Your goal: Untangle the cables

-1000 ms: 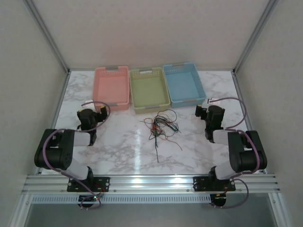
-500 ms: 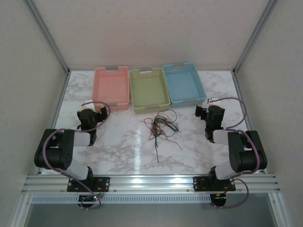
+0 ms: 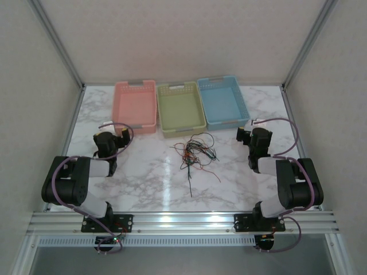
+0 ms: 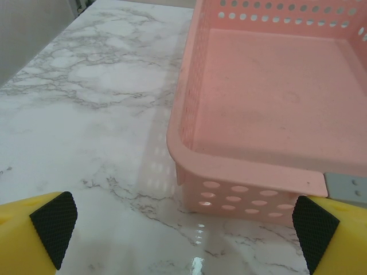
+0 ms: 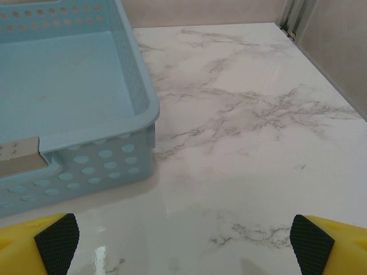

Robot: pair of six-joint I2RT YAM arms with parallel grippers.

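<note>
The cables (image 3: pixel 195 153) lie in a loose tangle of thin black, red and green wires on the marble table, in front of the green basket, with one black strand trailing toward the near edge. My left gripper (image 3: pixel 109 139) rests far to their left, near the pink basket; in its wrist view it (image 4: pixel 183 229) stands open, its yellow fingers (image 4: pixel 34 238) wide apart over bare marble. My right gripper (image 3: pixel 256 137) sits to the cables' right, near the blue basket; it (image 5: pixel 183 235) is open too, nothing between its pads (image 5: pixel 312 240).
Three baskets stand in a row at the back: pink (image 3: pixel 135 106), green (image 3: pixel 180 108) and blue (image 3: pixel 222 101). The pink basket (image 4: pixel 275 109) is just ahead of the left fingers, the blue basket (image 5: pixel 63 103) ahead-left of the right ones. Frame posts line the table sides.
</note>
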